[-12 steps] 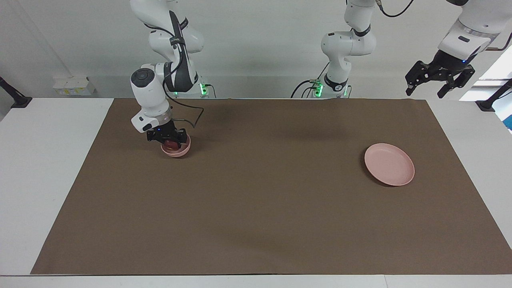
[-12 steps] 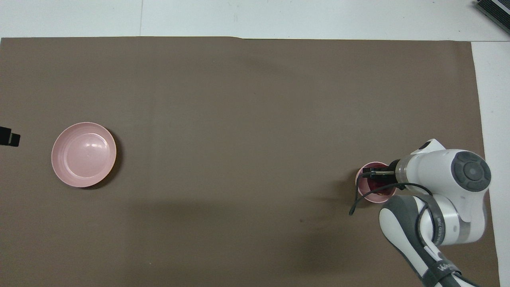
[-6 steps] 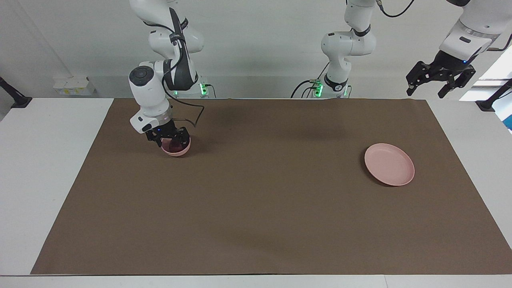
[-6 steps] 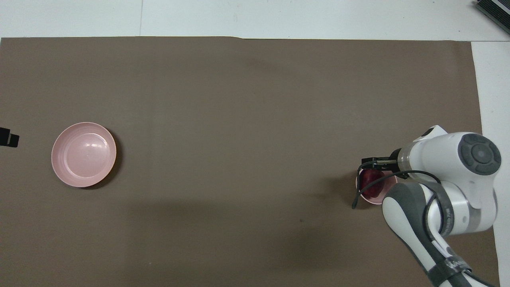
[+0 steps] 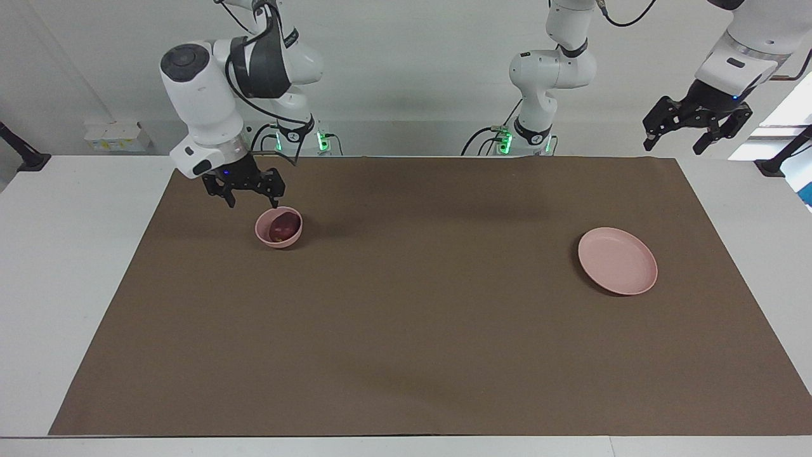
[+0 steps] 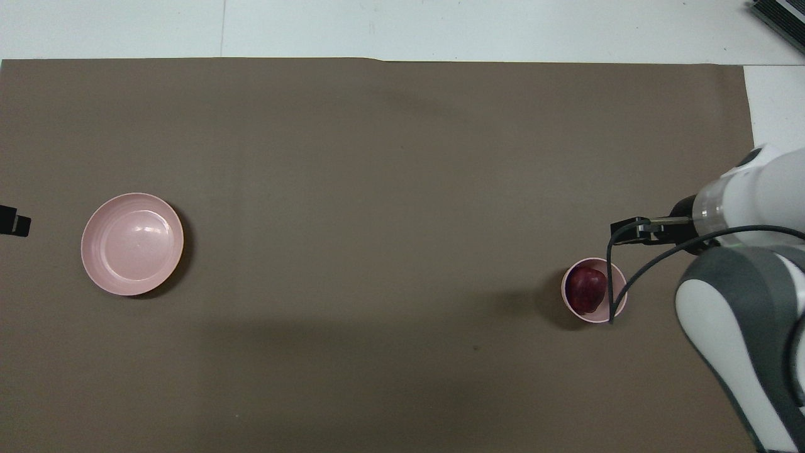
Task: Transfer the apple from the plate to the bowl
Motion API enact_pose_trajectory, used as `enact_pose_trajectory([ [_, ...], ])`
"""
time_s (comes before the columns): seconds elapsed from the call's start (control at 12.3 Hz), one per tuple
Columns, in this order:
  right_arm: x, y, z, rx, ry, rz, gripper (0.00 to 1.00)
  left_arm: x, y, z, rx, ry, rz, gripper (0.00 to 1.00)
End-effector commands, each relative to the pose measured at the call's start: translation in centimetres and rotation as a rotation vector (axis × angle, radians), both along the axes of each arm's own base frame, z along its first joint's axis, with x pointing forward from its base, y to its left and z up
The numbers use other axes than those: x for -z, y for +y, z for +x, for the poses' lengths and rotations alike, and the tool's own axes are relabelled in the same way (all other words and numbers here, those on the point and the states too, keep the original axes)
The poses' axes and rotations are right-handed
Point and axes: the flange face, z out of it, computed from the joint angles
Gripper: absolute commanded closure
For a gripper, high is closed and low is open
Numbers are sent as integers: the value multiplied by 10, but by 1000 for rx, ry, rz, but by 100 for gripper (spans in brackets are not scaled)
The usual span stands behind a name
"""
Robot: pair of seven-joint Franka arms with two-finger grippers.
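Observation:
The dark red apple [image 5: 283, 227] [image 6: 587, 289] lies inside the small pink bowl [image 5: 279, 244] [image 6: 578, 314], toward the right arm's end of the table. Nothing touches it. My right gripper [image 5: 252, 200] hangs open and empty in the air, above the mat just beside the bowl's rim; one of its fingers [image 6: 631, 226] shows in the overhead view. The flat pink plate [image 5: 617, 261] [image 6: 132, 244] sits bare toward the left arm's end. My left gripper [image 5: 674, 147] waits open, high over the table's edge at that end.
A brown mat [image 5: 419, 317] covers most of the white table [image 5: 76, 254]. A black cable [image 6: 619, 277] loops down from the right wrist over the bowl's rim in the overhead view.
The right gripper opened, left the apple in the bowl, and rose up and away toward the right arm's end. The left arm barely moved.

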Motion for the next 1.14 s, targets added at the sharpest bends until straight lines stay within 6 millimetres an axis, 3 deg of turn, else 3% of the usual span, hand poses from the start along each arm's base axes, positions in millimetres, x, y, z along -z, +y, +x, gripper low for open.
enact_pose_trajectory([
  [0.0,-51,-15,4,18,-17,11,0,-3,0,-7,6,-7,-7,0],
  [0.24,-79,-19,3,105,-4,45,0,-3,2,-7,1,-9,-7,0],
  [0.57,-114,-21,3,96,9,38,0,-3,2,-7,0,-9,-7,0],
  [1.05,-116,-21,6,38,-10,33,0,-2,1,-8,4,-6,-8,0],
])
